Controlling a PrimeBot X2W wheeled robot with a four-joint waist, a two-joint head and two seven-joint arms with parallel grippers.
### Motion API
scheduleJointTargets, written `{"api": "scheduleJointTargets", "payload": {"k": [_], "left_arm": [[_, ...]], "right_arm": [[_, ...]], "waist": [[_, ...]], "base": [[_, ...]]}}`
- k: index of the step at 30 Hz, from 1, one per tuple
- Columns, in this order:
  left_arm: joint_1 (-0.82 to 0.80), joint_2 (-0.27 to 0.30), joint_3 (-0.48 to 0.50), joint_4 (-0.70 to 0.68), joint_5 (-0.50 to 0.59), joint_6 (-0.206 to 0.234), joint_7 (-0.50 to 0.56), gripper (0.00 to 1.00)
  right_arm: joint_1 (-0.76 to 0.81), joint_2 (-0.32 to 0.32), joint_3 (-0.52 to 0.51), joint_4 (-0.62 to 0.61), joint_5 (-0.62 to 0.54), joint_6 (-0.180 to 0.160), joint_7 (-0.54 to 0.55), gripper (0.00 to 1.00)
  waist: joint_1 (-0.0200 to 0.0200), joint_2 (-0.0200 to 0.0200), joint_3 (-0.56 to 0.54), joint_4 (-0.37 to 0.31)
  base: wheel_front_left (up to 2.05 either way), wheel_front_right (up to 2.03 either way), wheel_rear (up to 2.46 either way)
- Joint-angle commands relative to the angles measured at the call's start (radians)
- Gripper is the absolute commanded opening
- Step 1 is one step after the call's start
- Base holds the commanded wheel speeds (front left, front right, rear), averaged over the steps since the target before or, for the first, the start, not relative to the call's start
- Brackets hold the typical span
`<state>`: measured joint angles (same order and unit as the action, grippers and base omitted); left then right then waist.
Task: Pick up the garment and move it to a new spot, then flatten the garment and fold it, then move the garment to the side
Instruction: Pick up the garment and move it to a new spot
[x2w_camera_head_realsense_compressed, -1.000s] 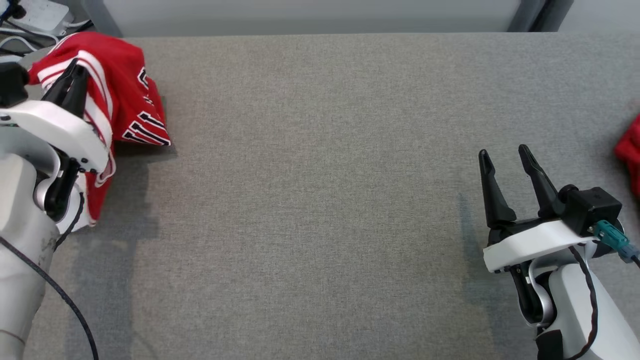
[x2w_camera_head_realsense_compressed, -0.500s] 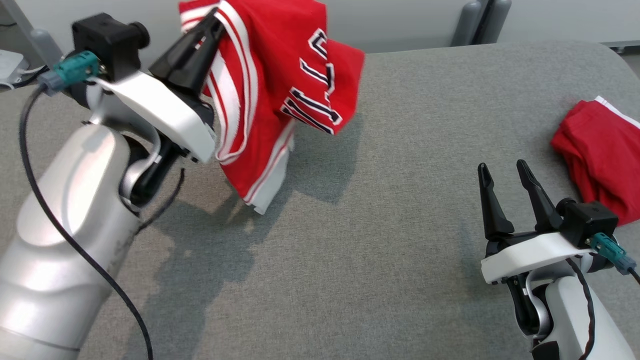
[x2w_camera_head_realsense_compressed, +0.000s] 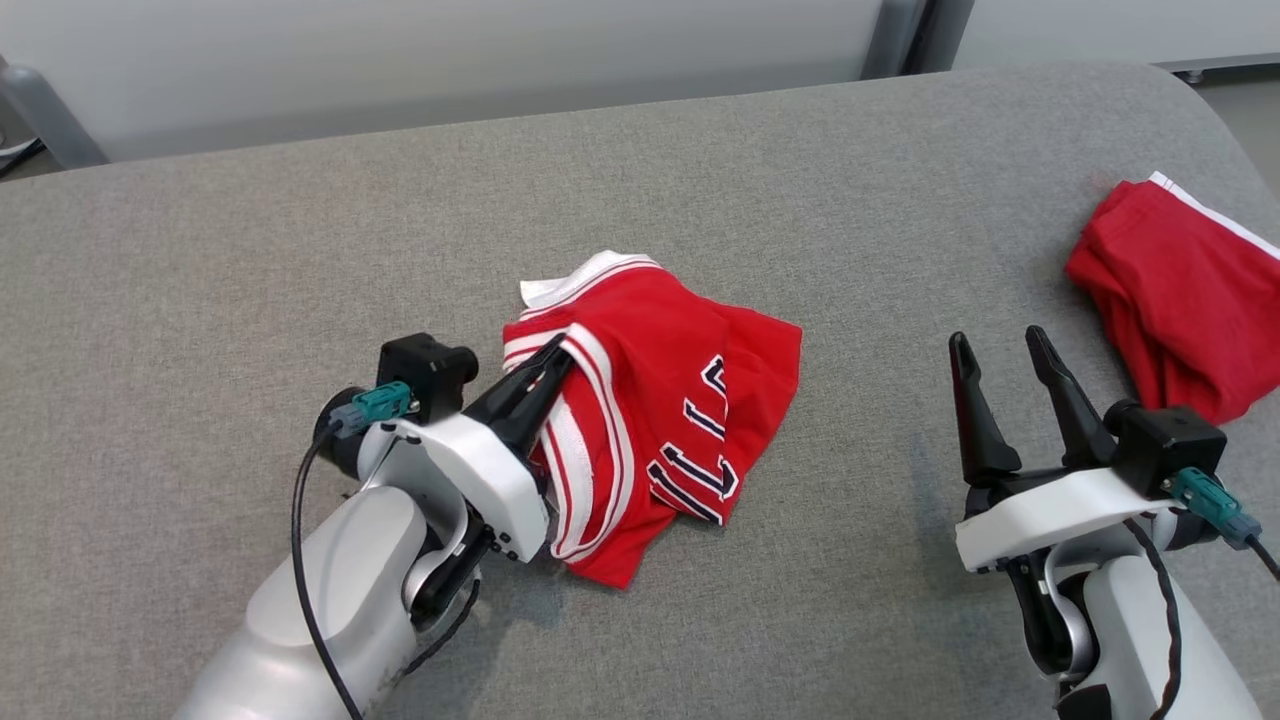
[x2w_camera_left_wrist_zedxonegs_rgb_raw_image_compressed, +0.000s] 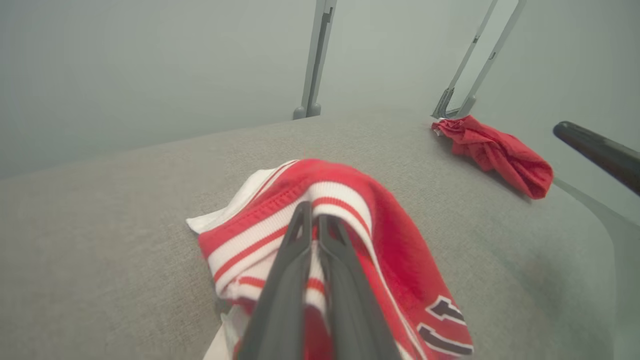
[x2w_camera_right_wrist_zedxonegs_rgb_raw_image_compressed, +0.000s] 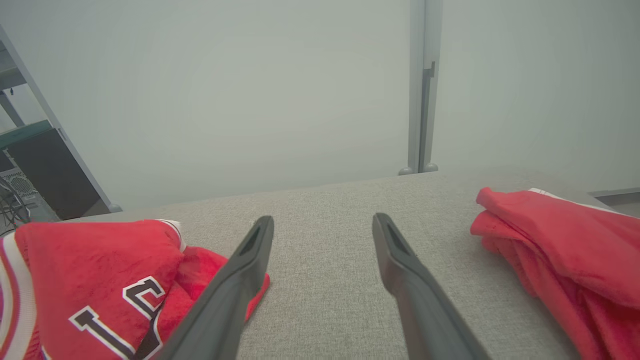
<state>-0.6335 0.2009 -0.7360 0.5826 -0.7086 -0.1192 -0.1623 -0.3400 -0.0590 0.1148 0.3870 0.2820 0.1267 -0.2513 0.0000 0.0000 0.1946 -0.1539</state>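
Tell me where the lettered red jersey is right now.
In the head view, the lettered red jersey sits bunched at the table centre, its striped edge pinched by the left gripper, well left of the other red garment.

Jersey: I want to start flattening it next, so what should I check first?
1. The jersey rests on the table: ok.
2. The left gripper is shut on the jersey's striped edge: ok.
3. The right gripper is open and empty: ok.
4. The other garment lies apart from the jersey: ok.
5. The jersey is spread flat: not ok, bunched.
6. How many layers are pinched: cannot tell.
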Motion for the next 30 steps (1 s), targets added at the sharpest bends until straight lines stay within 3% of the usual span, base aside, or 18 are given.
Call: {"api": "scheduleJointTargets", "payload": {"k": [1, 2, 10, 19, 30], "left_arm": [[-0.018, 0.02, 0.028, 0.007, 0.011, -0.002, -0.02, 0.66], [-0.017, 0.013, 0.029, 0.037, 0.007, -0.003, -0.035, 1.0], [0.028, 0.004, 0.113, 0.138, 0.016, 0.007, -0.098, 1.0], [0.232, 0.002, 0.373, -0.134, 0.22, 0.074, -0.099, 1.0], [0.478, -0.086, 0.662, -0.35, 0.439, 0.086, -0.099, 1.0]], "right_arm": [[-0.021, 0.006, 0.028, -0.017, -0.002, 0.004, -0.01, 1.0], [-0.022, 0.006, 0.032, -0.014, -0.002, 0.004, -0.01, 1.0], [-0.013, 0.006, 0.03, -0.007, -0.001, 0.004, -0.01, 1.0], [0.003, 0.005, 0.027, -0.007, -0.007, 0.004, -0.01, 1.0], [0.036, 0.006, 0.019, -0.004, -0.017, 0.004, -0.01, 1.0]], "waist": [[0.0, 0.0, 0.0, -0.001], [0.0, 0.0, -0.002, -0.002], [0.0, 0.0, -0.027, 0.025], [0.0, 0.0, -0.057, 0.076], [0.0, 0.0, -0.104, 0.088]], "base": [[0.0, 0.0, 0.0], [0.0, 0.0, 0.0], [0.0, 0.0, 0.0], [0.0, 0.0, 0.0], [0.0, 0.0, 0.0]]}}
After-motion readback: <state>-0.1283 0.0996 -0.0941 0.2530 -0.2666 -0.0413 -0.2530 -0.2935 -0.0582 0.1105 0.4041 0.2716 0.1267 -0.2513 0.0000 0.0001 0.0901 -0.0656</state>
